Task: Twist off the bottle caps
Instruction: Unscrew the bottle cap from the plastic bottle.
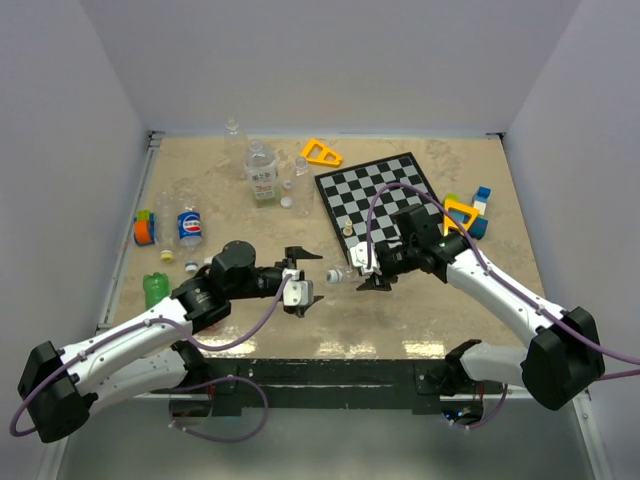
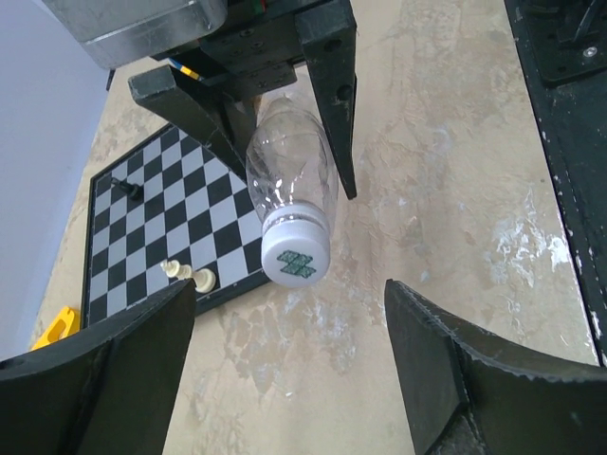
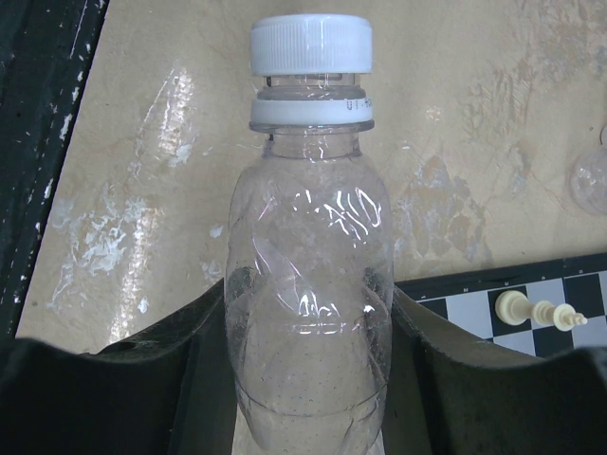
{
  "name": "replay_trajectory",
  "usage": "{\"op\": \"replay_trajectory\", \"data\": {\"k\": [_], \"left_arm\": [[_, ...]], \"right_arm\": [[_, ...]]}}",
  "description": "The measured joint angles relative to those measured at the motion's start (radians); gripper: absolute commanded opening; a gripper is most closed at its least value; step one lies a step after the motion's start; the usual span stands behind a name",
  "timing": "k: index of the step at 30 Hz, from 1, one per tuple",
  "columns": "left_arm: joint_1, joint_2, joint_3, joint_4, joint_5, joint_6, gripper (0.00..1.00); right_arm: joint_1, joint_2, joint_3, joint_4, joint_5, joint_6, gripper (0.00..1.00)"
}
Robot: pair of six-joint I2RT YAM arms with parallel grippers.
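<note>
A clear unlabelled bottle (image 3: 308, 284) lies level above the table with my right gripper (image 3: 308, 360) shut on its body. Its white cap (image 3: 311, 45) sits on the neck and points left. In the left wrist view that cap (image 2: 296, 248), with a green mark on top, faces my left gripper (image 2: 289, 351). The left gripper is open, its fingers (image 2: 104, 370) wide apart, and the cap stands just beyond their tips, touching neither. From above, the left gripper (image 1: 316, 276) is by the bottle's cap and the right gripper (image 1: 372, 272) on its body near the table's front middle.
A chessboard (image 1: 385, 195) with a few small pieces lies behind the right gripper. Other bottles stand at the back (image 1: 261, 172) and lie at the left: a blue-labelled one (image 1: 190, 227) and a green one (image 1: 155, 288). Loose caps (image 1: 287, 202), a yellow triangle (image 1: 321, 152) and coloured blocks (image 1: 470, 212) lie around.
</note>
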Motion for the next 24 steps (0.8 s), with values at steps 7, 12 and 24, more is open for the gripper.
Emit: {"op": "replay_trajectory", "data": {"k": [7, 12, 24], "left_arm": [[-0.018, 0.090, 0.001, 0.085, -0.002, -0.005, 0.72], [-0.026, 0.131, 0.001, 0.090, -0.005, -0.010, 0.63], [-0.030, 0.137, 0.003, 0.127, -0.010, -0.026, 0.57]], "right_arm": [[0.000, 0.000, 0.000, 0.000, 0.000, 0.000, 0.15], [0.000, 0.000, 0.000, 0.000, 0.000, 0.000, 0.15], [0.000, 0.002, 0.000, 0.000, 0.000, 0.000, 0.15]]}}
